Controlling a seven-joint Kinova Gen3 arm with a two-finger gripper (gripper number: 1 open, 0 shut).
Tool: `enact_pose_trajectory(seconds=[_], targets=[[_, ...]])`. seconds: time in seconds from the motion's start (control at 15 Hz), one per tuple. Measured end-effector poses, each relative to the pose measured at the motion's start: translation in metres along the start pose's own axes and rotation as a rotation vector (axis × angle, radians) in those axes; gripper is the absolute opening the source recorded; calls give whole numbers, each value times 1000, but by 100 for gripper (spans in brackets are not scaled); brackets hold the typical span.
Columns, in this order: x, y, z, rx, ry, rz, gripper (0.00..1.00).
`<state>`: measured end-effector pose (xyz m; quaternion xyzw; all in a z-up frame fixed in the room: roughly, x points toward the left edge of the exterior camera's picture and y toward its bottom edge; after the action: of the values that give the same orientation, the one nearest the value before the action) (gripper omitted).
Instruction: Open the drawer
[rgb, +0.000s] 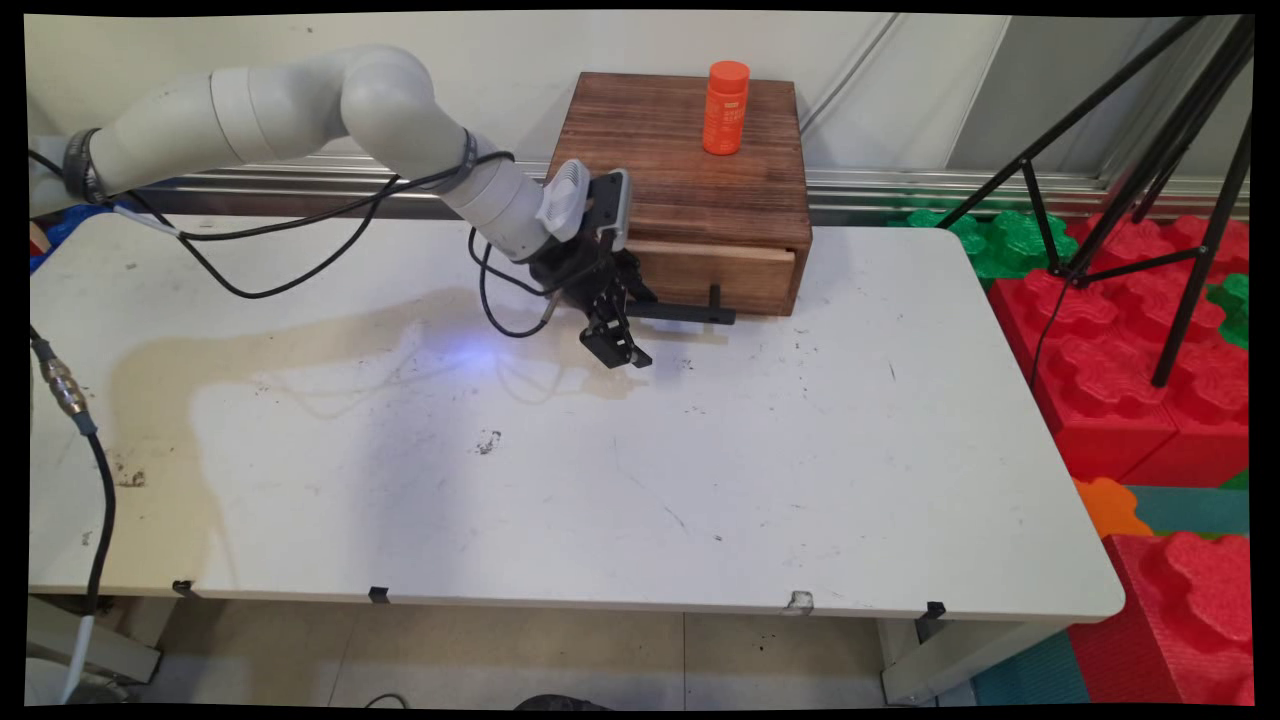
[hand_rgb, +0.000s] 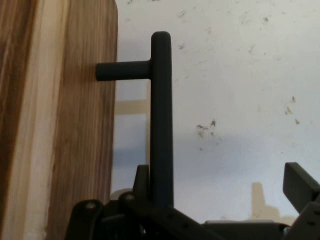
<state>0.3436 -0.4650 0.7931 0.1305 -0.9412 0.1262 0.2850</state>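
A white robot arm reaches in from the upper left of the main view and bends down toward a wooden box standing at the back of a white table, against the wall. The box has one drawer in its front, light wood, appearing pulled out only slightly. A black bar handle runs across the drawer front on short posts, standing clear of the wood so that something can reach behind it.

The black claw sits at the handle's left end, just above the table. In the hand view the handle runs up the middle of the picture and down into the claw's linkage at the bottom edge, with the drawer front filling the left side. One finger stands well off to the right, so the claw is spread apart, not clamped; the bar lies beside its other finger.

An orange bottle with an orange cap stands upright on top of the box, near the upper middle of the frame, well apart from the claw.
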Motion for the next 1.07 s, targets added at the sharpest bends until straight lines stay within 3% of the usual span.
enact_pose_trajectory(seconds=[1.07], targets=[[6,41,1,-56,19,29,100]])
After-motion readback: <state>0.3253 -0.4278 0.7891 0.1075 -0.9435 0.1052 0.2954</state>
